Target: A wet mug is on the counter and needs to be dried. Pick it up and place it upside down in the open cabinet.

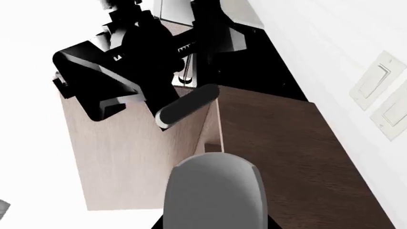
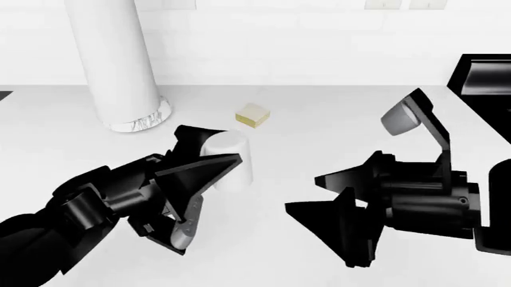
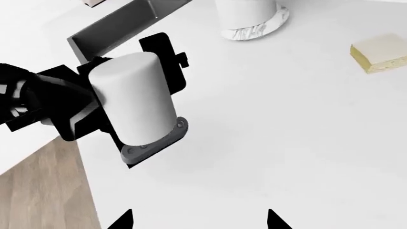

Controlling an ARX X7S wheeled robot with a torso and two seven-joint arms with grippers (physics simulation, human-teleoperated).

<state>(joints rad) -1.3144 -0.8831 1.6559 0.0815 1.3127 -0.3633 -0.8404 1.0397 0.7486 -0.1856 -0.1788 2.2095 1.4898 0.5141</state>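
1. Mug (image 2: 227,158) sits roughly mid-table (image 2: 319,137), left of centre, on or just above the white surface; contact with the top not resolvable.
2. Left gripper (image 2: 209,179) has its jaws around the mug. Right wrist view shows the mug (image 3: 133,98) clamped between a black finger behind it and a grey-padded finger (image 3: 152,143) at its lower end, so jaws closed on the mug.
3. Mug reads as about upright in head view, slightly tilted in right wrist view. Can't tell which end is the mouth.
4. Right gripper (image 2: 343,206) is right of the mug, clear of it, nothing between its fingers. Jaws spread wide; both black fingertips (image 3: 121,222) show at the near edge of the right wrist view, well apart.
5. Tall white column (image 2: 108,60) stands far left on the table, foot ring patterned grey. Small yellow block (image 2: 252,115) lies just right of it, beyond the mug, touching neither.
6. Black stove top (image 2: 483,75) at far right edge.
7. Left wrist view: the right arm (image 1: 127,71) over a wood-grain cabinet side (image 1: 127,162), light switches (image 1: 375,86) on the white wall. Mug itself isn't identifiable there.
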